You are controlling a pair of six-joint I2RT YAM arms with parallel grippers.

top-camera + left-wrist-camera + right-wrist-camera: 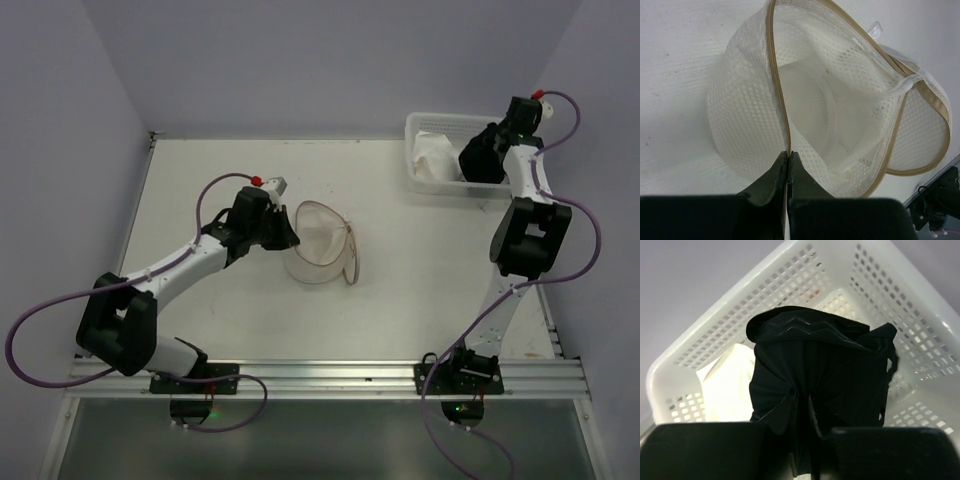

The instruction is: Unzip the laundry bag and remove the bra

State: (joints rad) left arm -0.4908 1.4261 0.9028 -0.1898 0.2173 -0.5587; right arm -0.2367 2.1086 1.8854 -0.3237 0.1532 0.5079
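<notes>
The laundry bag [318, 245] is a round white mesh pouch with tan rim hoops, lying open at the table's middle. My left gripper [288, 232] is shut on the bag's tan rim; in the left wrist view the fingertips [788, 156] pinch the rim and the bag [840, 115] gapes open with only white mesh inside. My right gripper [482, 158] is over the white slotted basket [425, 125] at the back right, shut on a black bra [825, 370] that hangs in front of the basket's inside [740, 315].
A white cloth [432, 155] lies in the basket's left part, also in the right wrist view [727, 382]. Purple walls stand close on the left, back and right. A metal rail [320, 375] runs along the near edge.
</notes>
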